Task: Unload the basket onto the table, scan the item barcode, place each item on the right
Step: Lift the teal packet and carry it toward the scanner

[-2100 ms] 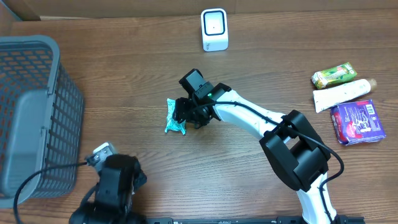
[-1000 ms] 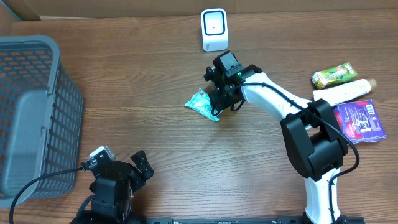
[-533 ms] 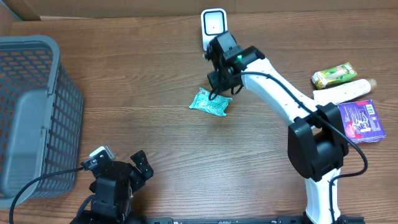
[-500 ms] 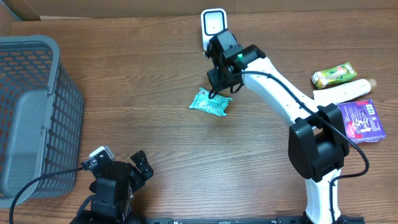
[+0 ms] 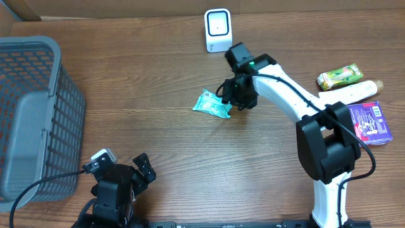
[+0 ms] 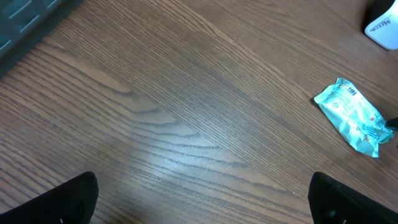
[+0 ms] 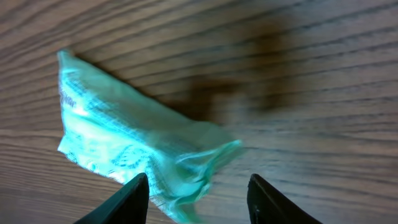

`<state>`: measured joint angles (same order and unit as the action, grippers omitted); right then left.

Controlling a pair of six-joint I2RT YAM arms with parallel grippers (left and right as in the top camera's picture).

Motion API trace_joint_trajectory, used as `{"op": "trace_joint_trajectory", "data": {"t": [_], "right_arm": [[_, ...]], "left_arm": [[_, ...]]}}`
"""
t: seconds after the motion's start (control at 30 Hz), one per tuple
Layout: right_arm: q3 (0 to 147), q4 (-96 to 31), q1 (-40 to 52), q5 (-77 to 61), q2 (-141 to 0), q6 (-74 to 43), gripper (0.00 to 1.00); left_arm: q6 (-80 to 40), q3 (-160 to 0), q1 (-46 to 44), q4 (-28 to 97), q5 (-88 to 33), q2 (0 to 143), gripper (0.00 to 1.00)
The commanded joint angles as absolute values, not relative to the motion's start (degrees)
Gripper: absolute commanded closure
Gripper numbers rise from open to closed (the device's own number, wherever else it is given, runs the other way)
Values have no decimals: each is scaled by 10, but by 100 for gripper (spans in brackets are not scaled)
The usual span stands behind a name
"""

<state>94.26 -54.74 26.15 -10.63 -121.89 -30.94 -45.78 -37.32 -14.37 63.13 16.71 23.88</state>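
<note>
Right pincer (image 7: 198, 183), spread, straddles one end of the packet (image 7: 124, 146) lying on the tabletop (image 7: 311, 74) near the scanner (image 5: 218, 28), likely to grasp it (left pincer (image 6: 202, 180) spread, idle).

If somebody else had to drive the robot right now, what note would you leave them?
Left gripper: open, holding nothing, parked well above its own side of the table.
Right gripper: open, down over one end of the teal packet, not gripping it.
Teal packet: lying flat on the table, in front of the white scanner and apart from it.
Done: the packet is close to the scanner. Whether it has been scanned cannot be told.
Left: probably grip the packet, lift it and turn its barcode toward the scanner.
</note>
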Motion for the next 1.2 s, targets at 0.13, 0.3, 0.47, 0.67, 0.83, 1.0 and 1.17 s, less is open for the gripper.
{"op": "trace_joint_trajectory", "data": {"t": [0.13, 0.3, 0.47, 0.67, 0.83, 1.0, 1.17], "right_arm": [[859, -432, 225, -277, -1209, -284, 44], [789, -317, 225, -319, -1209, -347, 45], [735, -219, 236, -321, -1209, -427, 55], [721, -194, 239, -321, -1209, -433, 91], [725, -194, 215, -378, -1198, -370, 96], [733, -223, 169, -422, -1127, -262, 96], [733, -272, 129, -423, -1022, -152, 96]], "left_arm": [[-463, -369, -143, 630, 169, 235, 0], [-463, -369, -143, 630, 169, 235, 0], [-463, -369, -143, 630, 169, 235, 0], [-463, -369, -143, 630, 169, 235, 0], [-463, -369, -143, 630, 169, 235, 1], [-463, -369, -143, 630, 169, 235, 1], [-463, -369, -143, 630, 169, 235, 1]]}}
